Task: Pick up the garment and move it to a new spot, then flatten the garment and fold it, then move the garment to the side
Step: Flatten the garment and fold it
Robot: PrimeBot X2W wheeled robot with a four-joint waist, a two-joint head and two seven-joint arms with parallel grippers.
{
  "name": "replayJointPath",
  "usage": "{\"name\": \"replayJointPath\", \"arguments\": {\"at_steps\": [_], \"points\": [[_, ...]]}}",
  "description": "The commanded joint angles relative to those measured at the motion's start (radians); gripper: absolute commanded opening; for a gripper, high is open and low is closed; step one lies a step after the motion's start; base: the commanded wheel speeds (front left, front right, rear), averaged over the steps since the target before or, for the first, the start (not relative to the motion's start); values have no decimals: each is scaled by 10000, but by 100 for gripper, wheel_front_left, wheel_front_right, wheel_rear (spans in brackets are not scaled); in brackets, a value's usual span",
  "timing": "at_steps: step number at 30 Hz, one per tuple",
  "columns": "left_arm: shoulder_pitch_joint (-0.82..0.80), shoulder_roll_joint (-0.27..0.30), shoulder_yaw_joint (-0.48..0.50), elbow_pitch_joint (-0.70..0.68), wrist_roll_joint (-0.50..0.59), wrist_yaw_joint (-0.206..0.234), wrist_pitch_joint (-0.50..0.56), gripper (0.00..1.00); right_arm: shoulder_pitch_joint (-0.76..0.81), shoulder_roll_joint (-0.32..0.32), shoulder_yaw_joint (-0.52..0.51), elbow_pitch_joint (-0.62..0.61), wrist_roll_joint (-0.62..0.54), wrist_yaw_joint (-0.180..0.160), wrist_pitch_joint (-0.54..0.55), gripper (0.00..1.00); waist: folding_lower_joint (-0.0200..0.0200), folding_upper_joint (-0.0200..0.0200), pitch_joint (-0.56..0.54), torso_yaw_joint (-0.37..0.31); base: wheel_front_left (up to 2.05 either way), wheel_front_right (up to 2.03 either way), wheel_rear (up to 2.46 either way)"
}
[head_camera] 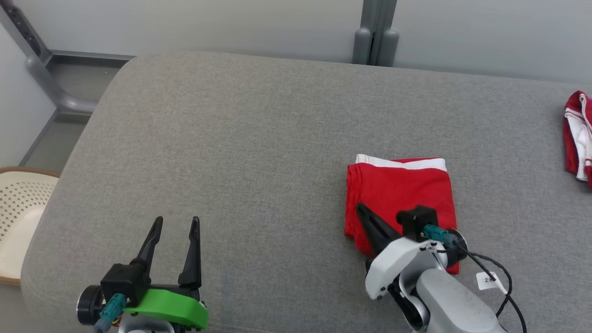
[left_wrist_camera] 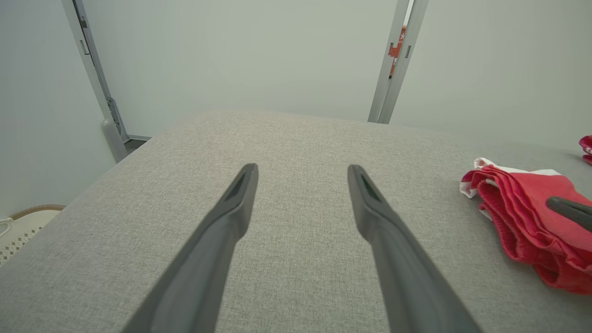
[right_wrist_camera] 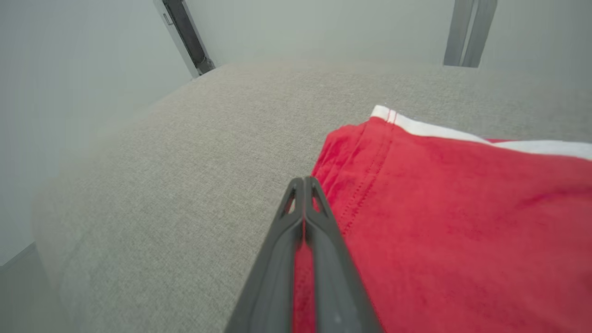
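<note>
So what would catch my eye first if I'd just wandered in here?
The folded red garment with a white band, bright against the wide grey upholstered surface, right of centre. The robot's right hand sits over its near left part with dark fingers pressed together, while the left hand, on a green mount, is spread open at the lower left. A second red and white cloth lies at the far right edge.

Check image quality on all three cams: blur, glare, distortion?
Head view: even soft light, no glare, folded garment sharp. Left wrist view: wide-angle lean in the frame posts; left gripper softens toward the bottom edge. Right wrist view: cushion hazy at left and far edge; garment by the right gripper crisp.
</note>
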Motion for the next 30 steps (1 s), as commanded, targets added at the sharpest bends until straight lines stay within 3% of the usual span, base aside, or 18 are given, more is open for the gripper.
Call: {"name": "replayJointPath", "arguments": {"at_steps": [1,12,13,14,15,30], "points": [[15,12,104,39,-9,-31,-29,100,43,-31,-204,-327,20,1,-27,0,0,0,-168,-252,0,0,0],[330,97,605,94,197,-31,-27,100,1358,-702,-1864,-2817,-581,1,-26,0,0,0,-807,-1269,0,0,0],[350,94,684,91,221,-28,-29,100,1470,-782,-2066,-3011,-640,1,-27,38,0,0,-843,-1379,0,0,0],[363,87,716,89,242,-28,-29,100,1569,-835,-2225,-3163,-672,1,-26,92,0,0,-861,-1441,0,0,0],[402,85,789,93,252,-26,-29,100,1734,-875,-2385,-3288,-712,1,-26,100,0,0,-901,-1543,0,0,0],[745,112,1317,182,370,-29,-29,100,3223,-1129,-3638,-4461,-1110,1,-26,100,0,0,-1309,-2168,0,0,0]]}}
